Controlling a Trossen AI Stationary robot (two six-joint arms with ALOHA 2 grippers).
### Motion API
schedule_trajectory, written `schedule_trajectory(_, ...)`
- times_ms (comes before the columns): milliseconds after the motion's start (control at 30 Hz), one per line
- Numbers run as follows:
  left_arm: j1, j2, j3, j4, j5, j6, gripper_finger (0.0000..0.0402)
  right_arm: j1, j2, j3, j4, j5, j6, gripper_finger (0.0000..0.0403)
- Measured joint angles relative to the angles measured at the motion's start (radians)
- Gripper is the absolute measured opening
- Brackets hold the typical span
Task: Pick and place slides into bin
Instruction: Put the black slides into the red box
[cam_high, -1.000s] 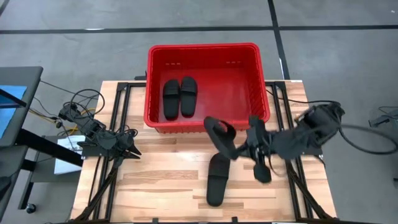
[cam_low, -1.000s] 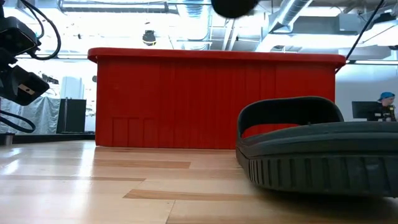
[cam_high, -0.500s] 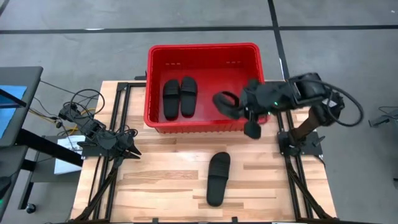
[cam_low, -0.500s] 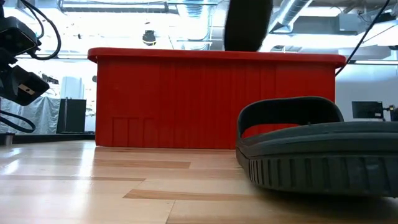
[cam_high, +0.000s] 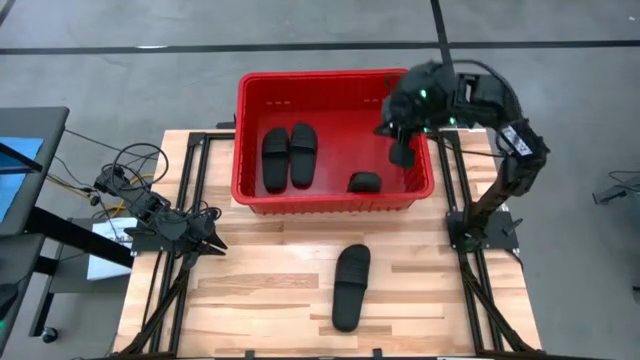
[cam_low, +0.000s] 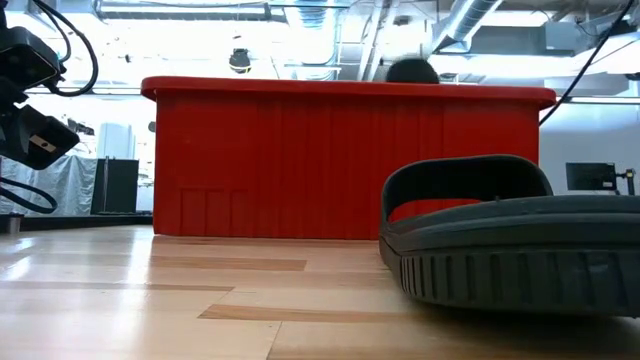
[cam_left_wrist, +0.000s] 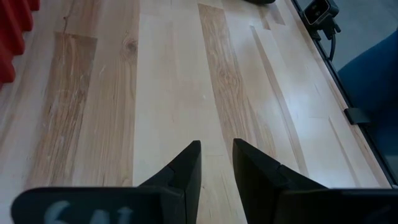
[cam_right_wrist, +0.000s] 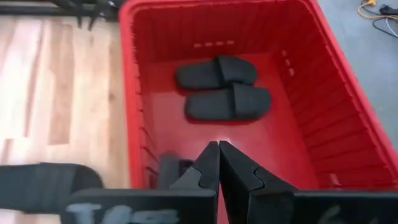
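The red bin (cam_high: 330, 76) stands at the table's far edge. Two black slides (cam_high: 262, 158) (cam_high: 303, 155) lie side by side on its floor at the left. A third slide (cam_high: 364, 181) sits inside against the near wall; it also shows in the right wrist view (cam_right_wrist: 168, 167). A fourth slide (cam_high: 350, 287) lies flat on the table in front of the bin. My right gripper (cam_high: 400, 150) hangs over the bin's right part, shut and empty (cam_right_wrist: 217, 149). My left gripper (cam_high: 210, 243) waits low at the table's left, slightly open and empty (cam_left_wrist: 216, 152).
Bare wood lies between the bin and the table's near edge around the fourth slide (cam_low: 510, 240). Black frame rails (cam_high: 190, 190) run along both table sides. Cables (cam_high: 125, 180) lie at the left. The bin's right floor (cam_right_wrist: 273, 143) is bare beyond the third slide.
My right gripper has carried the third slide from above the table in front of the bin toward the far edge, over the bin's near wall. The slide now lies in the bin against that wall, apart from the gripper, which has gone on toward the bin's far right corner.
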Motion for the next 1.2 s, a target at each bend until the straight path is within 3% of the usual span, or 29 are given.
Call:
schedule_trajectory(200,0.000,0.000,0.000,0.000,0.000,0.000,0.0081,-0.161,0.023,-0.002,-0.006,-0.088,-0.103,0.0001)
schedule_trajectory(433,0.000,0.000,0.000,0.000,0.000,0.000,0.0081,-0.229,0.021,-0.045,0.015,-0.130,-0.150,0.0001)
schedule_trajectory(800,0.000,0.000,0.000,0.000,0.000,0.000,0.0081,-0.248,0.021,-0.177,0.018,-0.126,-0.165,0.0000)
schedule_trajectory(1200,0.000,0.000,0.000,0.000,0.000,0.000,0.0081,-0.234,0.019,-0.196,-0.063,-0.123,-0.132,0.0000)
